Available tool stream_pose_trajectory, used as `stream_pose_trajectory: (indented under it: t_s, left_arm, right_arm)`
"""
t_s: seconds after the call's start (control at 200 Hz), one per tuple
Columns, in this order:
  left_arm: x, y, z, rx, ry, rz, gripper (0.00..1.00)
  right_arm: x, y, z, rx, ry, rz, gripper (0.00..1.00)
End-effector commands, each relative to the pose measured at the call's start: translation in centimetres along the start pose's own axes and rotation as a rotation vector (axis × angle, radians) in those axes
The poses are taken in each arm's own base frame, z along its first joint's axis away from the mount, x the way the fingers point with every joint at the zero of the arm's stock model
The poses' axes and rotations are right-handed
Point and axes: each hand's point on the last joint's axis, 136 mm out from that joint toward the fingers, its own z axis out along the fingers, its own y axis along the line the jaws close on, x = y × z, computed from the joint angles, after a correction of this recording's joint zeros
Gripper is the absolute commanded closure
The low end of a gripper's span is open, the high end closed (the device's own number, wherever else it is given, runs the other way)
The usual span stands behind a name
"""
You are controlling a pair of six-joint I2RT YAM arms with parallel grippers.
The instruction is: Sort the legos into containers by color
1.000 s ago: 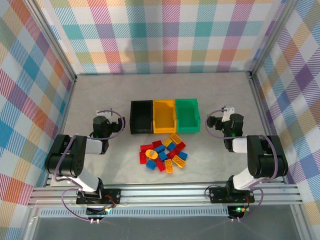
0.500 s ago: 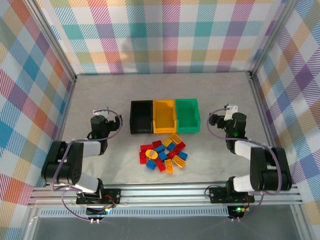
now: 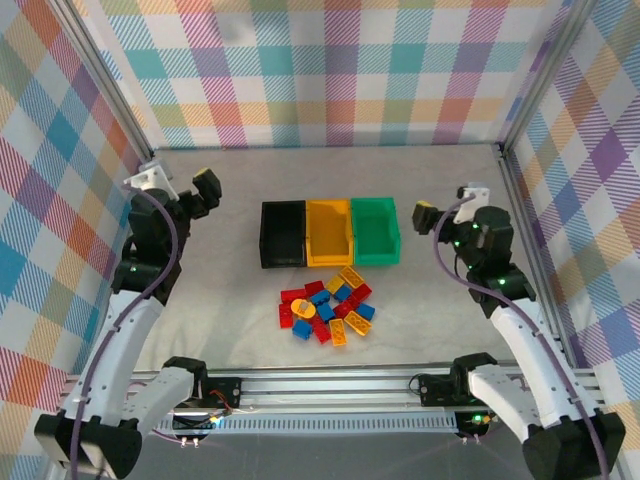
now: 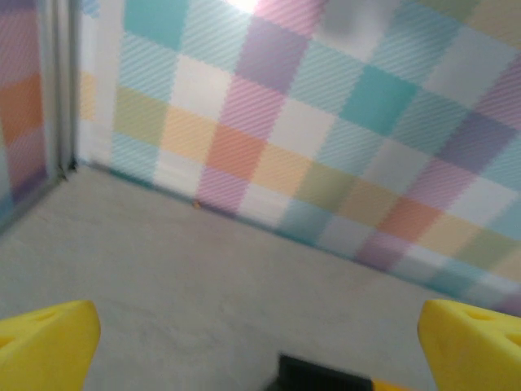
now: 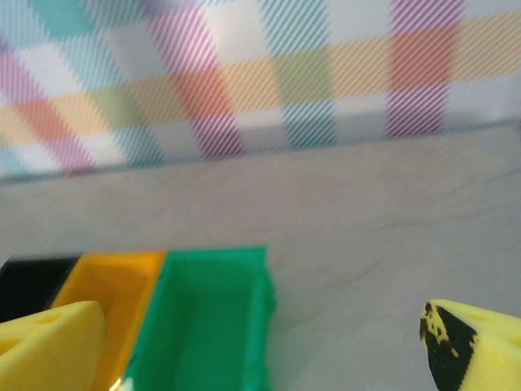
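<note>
Legos [image 3: 327,312] in red, blue and yellow-orange lie in a loose heap on the grey table [image 3: 220,290], just in front of a row of bins: black bin [image 3: 282,235], yellow-orange bin [image 3: 328,233], green bin [image 3: 375,231]. Left gripper [image 4: 260,346] and right gripper [image 5: 260,346] hover at either side, well apart from the bricks, yellow fingers spread wide, holding nothing

A pale grey tabletop [image 3: 220,290] is boxed in by a back wall [image 3: 330,70], left wall [image 3: 50,200] and right wall [image 3: 600,180], all pastel plaid. Silver metal posts [image 3: 112,85] mark the corners. A metal rail [image 3: 330,385] edges the near side.
</note>
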Motion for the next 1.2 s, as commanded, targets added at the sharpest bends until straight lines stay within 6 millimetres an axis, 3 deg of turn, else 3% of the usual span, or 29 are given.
stream_pose_trajectory:
  t_s: [0.0,0.12,0.275,0.53,0.815,1.195]
  left_arm:
    - [7.1,0.2,-1.7,-0.031,0.287,-0.031,0.00]
    - [8.9,-2.2,-3.3,0.034,0.370,-0.015,0.00]
    - [11.3,-3.3,-4.6,0.045,0.471,0.024,0.00]
    - [14.1,-3.9,-4.8,0.060,0.531,0.063,0.00]
    - [14.6,-5.3,-4.2,0.092,0.540,0.078,0.00]
    - [14.5,-5.8,-5.0,0.109,0.544,0.097,0.00]
  right_arm:
    - [7.5,1.6,-0.5,-0.002,0.348,0.036,0.00]
    - [11.0,4.9,-0.8,-0.072,0.520,0.018,0.03]
    - [16.0,7.6,-1.3,-0.107,0.689,-0.034,0.13]
    - [22.3,9.2,-3.8,-0.096,0.884,-0.088,0.23]
    - [26.8,11.2,-6.2,-0.152,0.996,-0.215,0.34]
    - [30.0,11.4,-5.4,-0.144,1.057,-0.243,0.40]
